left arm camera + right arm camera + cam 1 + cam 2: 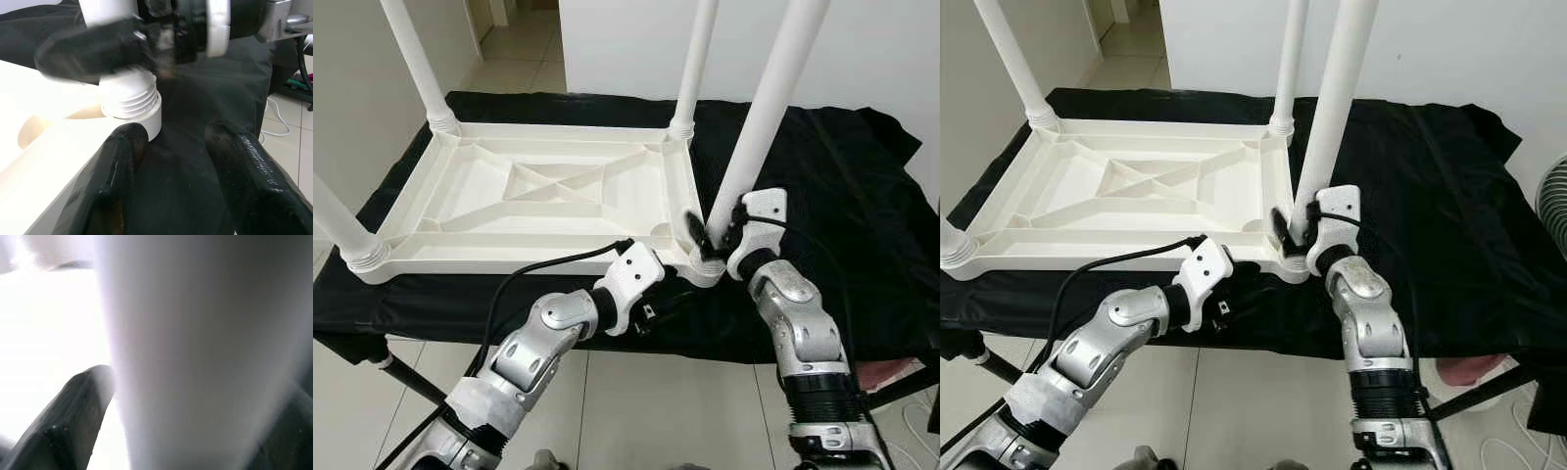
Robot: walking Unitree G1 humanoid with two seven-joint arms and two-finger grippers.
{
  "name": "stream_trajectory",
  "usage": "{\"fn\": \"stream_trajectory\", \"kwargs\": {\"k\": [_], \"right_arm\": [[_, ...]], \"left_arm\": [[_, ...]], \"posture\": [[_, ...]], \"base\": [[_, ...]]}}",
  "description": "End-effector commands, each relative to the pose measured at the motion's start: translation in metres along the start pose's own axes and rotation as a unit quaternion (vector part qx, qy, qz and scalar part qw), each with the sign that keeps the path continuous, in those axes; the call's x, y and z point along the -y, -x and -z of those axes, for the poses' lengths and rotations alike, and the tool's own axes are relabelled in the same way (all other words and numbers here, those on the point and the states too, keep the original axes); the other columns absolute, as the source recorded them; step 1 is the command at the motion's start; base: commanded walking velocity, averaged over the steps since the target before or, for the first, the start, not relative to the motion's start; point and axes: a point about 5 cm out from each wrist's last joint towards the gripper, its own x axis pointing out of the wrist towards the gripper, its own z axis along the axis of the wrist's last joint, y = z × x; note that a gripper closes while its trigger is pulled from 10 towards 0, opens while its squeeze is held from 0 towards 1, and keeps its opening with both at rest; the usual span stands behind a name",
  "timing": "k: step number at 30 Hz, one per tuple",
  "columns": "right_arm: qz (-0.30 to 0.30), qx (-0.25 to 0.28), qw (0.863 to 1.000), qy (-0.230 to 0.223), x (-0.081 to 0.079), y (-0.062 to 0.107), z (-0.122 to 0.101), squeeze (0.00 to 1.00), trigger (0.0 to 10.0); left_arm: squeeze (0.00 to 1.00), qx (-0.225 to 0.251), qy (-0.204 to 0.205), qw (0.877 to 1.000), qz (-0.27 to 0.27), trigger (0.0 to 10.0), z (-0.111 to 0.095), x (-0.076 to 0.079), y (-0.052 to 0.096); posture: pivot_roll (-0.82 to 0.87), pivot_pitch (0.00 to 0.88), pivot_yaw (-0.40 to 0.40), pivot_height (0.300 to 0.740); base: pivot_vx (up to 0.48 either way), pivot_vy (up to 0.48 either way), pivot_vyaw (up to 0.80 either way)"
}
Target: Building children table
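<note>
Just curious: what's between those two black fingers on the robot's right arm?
The near-right white plastic table leg, low down by its threaded socket. In the right wrist view the right gripper has its fingers either side of the leg, which stands on the upturned white tabletop.

Head eyes look down; wrist cameras close on leg (759, 127).

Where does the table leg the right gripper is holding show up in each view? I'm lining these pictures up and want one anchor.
Left eye view: the gripped leg rises from the near right corner, right gripper at its base.
Right eye view: same leg, right of centre.
Left wrist view: its threaded base, above the open left gripper.
Right wrist view: leg close up between the fingers.
Shared landmark: the white corner socket.
</note>
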Motion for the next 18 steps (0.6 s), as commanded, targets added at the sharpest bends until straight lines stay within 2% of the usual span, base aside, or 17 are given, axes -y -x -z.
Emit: {"fn": "stream_trajectory", "kwargs": {"k": [1, 4, 9, 15, 17, 18], "right_arm": [[-0.037, -0.004, 0.999, 0.005, -0.004, -0.003, 0.002, 0.0, 10.0], [-0.091, 0.006, 0.995, 0.04, 0.006, -0.005, 0.004, 0.0, 10.0], [-0.106, 0.003, 0.993, 0.055, 0.012, -0.008, 0.007, 0.0, 10.0], [-0.135, -0.014, 0.99, 0.048, 0.022, -0.012, 0.017, 0.0, 10.0], [-0.142, -0.018, 0.989, 0.044, 0.024, -0.014, 0.021, 0.0, 8.1], [-0.147, -0.017, 0.988, 0.044, 0.024, -0.015, 0.022, 0.0, 8.1]], "left_arm": [[0.0, -0.005, -0.002, 0.999, 0.043, 10.0, 0.002, 0.004, 0.001], [0.0, -0.005, -0.003, 0.999, 0.042, 10.0, 0.002, 0.004, 0.001], [0.0, -0.005, -0.005, 0.999, 0.043, 10.0, 0.001, 0.004, 0.001], [0.0, -0.005, -0.006, 0.999, 0.043, 10.0, 0.001, 0.003, 0.001], [0.0, -0.005, -0.006, 0.999, 0.042, 10.0, 0.001, 0.003, 0.001], [0.0, -0.005, -0.006, 0.999, 0.042, 10.0, 0.001, 0.003, 0.001]], "posture": [[-0.13, 0.009, 0.017, 0.74], [-0.13, 0.003, 0.022, 0.74], [-0.13, 0.002, 0.024, 0.74], [-0.13, 0.003, 0.027, 0.74], [-0.13, 0.006, 0.028, 0.74], [-0.13, 0.006, 0.028, 0.74]], "base": [[0.0, 0.0, 0.0], [0.0, 0.0, 0.0], [0.0, 0.0, 0.0], [0.0, 0.0, 0.0], [0.0, 0.0, 0.0], [0.0, 0.0, 0.0]]}}
